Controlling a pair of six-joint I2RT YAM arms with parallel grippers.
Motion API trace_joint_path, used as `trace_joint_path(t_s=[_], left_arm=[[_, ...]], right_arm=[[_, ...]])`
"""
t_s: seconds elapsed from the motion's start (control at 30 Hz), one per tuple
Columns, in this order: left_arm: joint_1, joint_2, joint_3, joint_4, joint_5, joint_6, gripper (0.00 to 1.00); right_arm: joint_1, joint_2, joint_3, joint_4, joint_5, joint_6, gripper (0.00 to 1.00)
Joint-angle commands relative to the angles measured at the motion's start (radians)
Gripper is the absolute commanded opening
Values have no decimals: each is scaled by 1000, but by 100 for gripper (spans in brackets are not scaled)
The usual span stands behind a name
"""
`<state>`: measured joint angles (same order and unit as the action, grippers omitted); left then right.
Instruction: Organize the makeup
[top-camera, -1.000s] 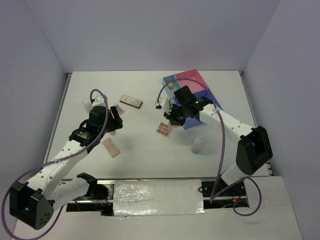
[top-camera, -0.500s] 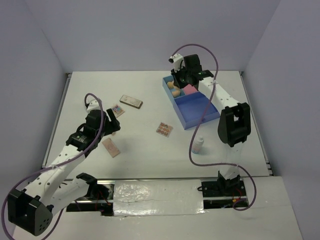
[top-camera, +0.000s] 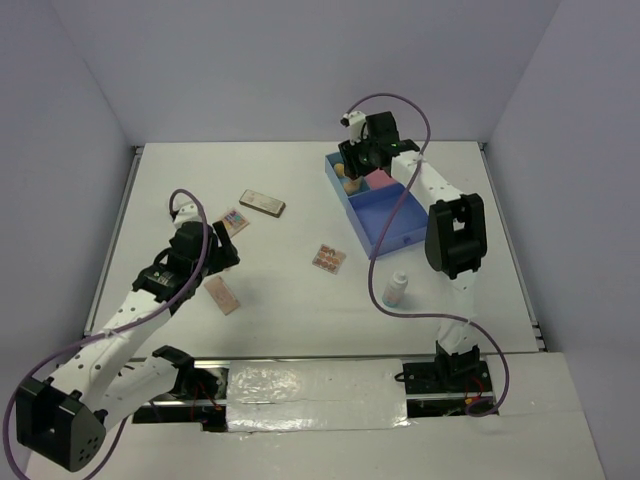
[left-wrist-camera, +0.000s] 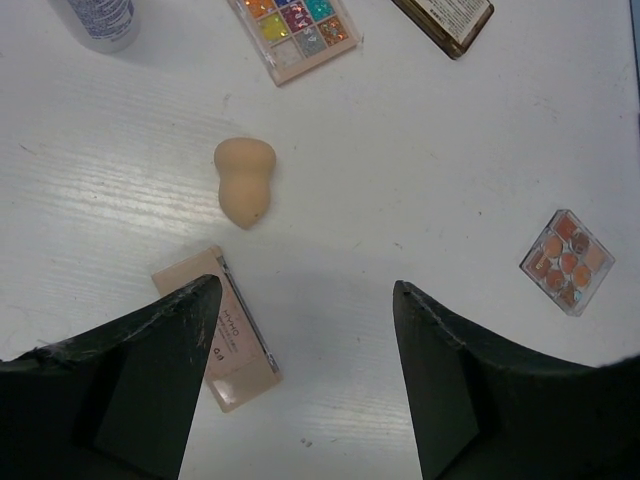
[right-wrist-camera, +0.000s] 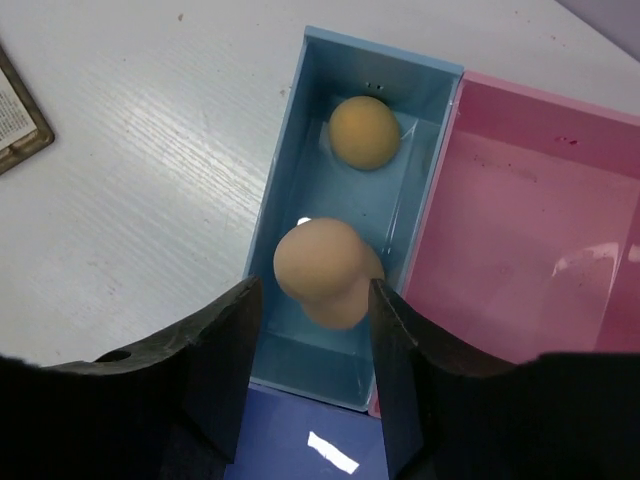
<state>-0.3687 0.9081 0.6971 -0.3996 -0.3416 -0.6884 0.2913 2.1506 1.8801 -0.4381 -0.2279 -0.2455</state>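
My right gripper (right-wrist-camera: 312, 288) hangs over the light blue compartment of the divided tray (right-wrist-camera: 283, 180). A tan sponge (right-wrist-camera: 318, 268) lies in the compartment, below its open, empty fingers. A second tan sponge (right-wrist-camera: 364, 131) lies farther along the same compartment. My left gripper (left-wrist-camera: 305, 290) is open and empty above the table. Below it lie a tan sponge (left-wrist-camera: 243, 192), a pinkish palette (left-wrist-camera: 222, 335), a multicolour palette (left-wrist-camera: 293, 25), a brown-gold palette (left-wrist-camera: 447, 14) and a small square palette (left-wrist-camera: 567, 261). The white bottle (top-camera: 397, 290) stands in front of the tray.
The tray (top-camera: 400, 225) stands at the back right with a pink compartment (right-wrist-camera: 520, 200) and a large dark blue one. A clear bottle with blue print (left-wrist-camera: 100, 18) stands beyond the sponge on the left. Walls close the table on three sides.
My right arm swung from the table's middle out to the tray's light blue compartment, carrying the sponge. My left gripper drew back a little toward the near left.
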Motion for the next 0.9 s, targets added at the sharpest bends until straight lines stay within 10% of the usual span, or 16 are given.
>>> trace_joint_path(t_s=[0.0, 0.37, 0.47, 0.6, 0.87], left_arm=[[7, 6, 4, 2, -25, -7, 82], [36, 113, 5, 41, 12, 10, 25], [60, 170, 12, 51, 21, 13, 30], [89, 267, 33, 48, 9, 30, 65], [114, 466, 116, 110, 1, 144, 61]], right_arm=[[-7, 9, 39, 33, -8, -5, 56], [-29, -153, 80, -184, -316, -167, 73], [-32, -262, -28, -188, -464, -236, 72], [-32, -372, -156, -192, -547, -259, 72], [-29, -466, -317, -180, -573, -239, 75]])
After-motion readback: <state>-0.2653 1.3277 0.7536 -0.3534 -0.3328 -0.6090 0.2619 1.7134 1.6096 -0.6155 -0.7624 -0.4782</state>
